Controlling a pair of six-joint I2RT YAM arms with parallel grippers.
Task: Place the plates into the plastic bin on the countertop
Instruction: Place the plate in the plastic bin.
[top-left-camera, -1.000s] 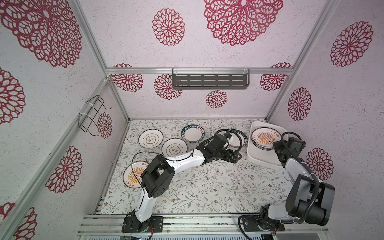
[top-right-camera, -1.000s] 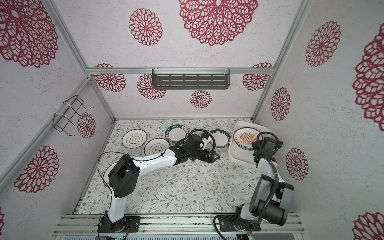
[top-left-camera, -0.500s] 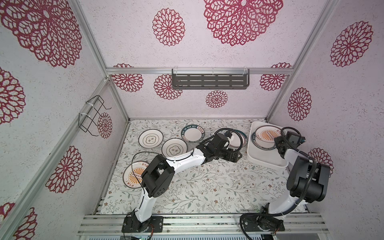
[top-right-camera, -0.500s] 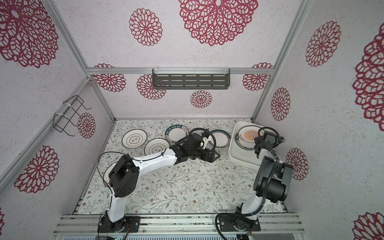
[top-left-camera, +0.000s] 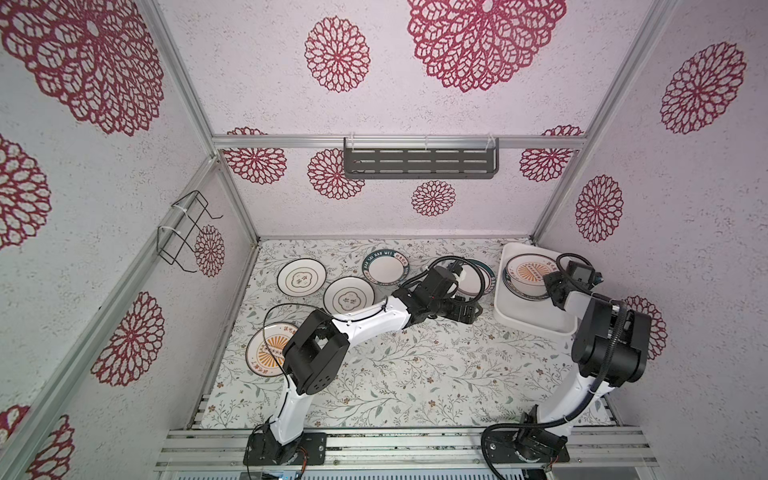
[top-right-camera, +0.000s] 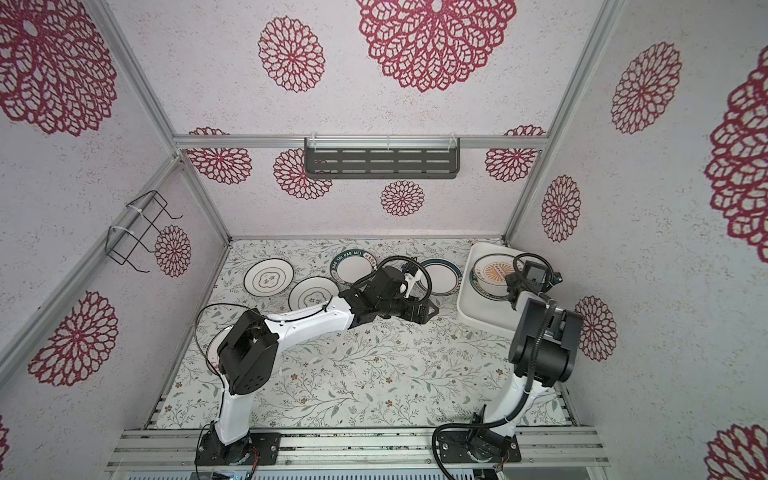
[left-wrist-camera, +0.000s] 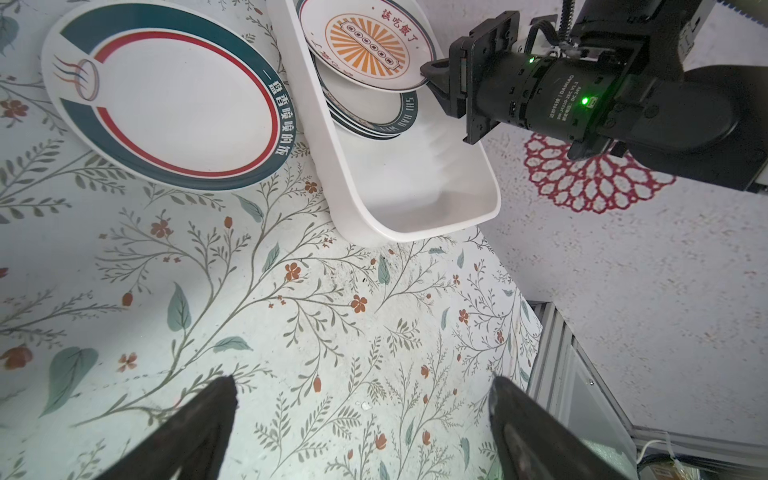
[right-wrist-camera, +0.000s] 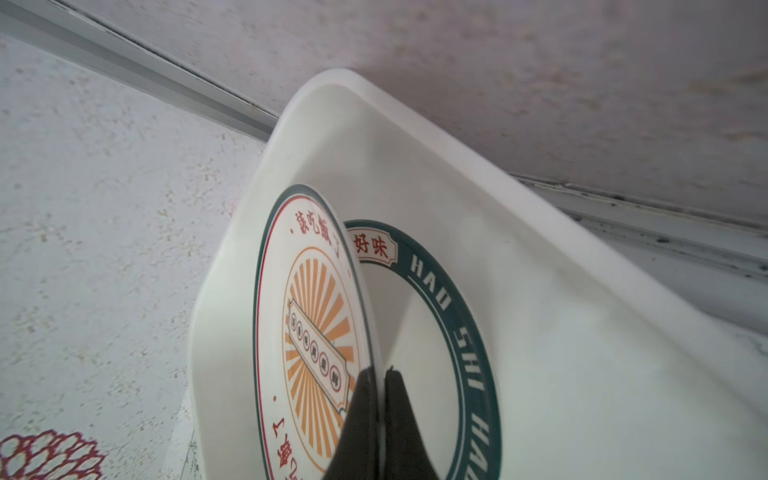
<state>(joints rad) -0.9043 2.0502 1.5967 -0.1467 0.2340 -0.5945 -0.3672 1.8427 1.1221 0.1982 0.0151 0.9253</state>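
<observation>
- White plastic bin (top-left-camera: 530, 318) is set on the bench (top-left-camera: 415, 374), at its far right corner, against the right wall.
- An orange sunburst plate (right-wrist-camera: 311, 332) is gripped by its rim in the right tool (right-wrist-camera: 380, 372), whose fingers are closed almost together on it. The plate is tilted over a stack of teal-rimmed plates (left-wrist-camera: 374, 124) inside the bin.
- The left tool (left-wrist-camera: 361, 381) is spread wide with nothing held, poised above the bare bench near the bin.
- A teal-and-red-ringed plate (left-wrist-camera: 166, 95) is laid on the bench just beside the bin.
- Further left on the bench are seen a dark-ringed plate (top-left-camera: 301, 277), a second dark-ringed plate (top-left-camera: 348, 296), a teal-lettered plate (top-left-camera: 385, 268) and a second sunburst plate (top-left-camera: 270, 349), partly hidden by the left arm.
</observation>
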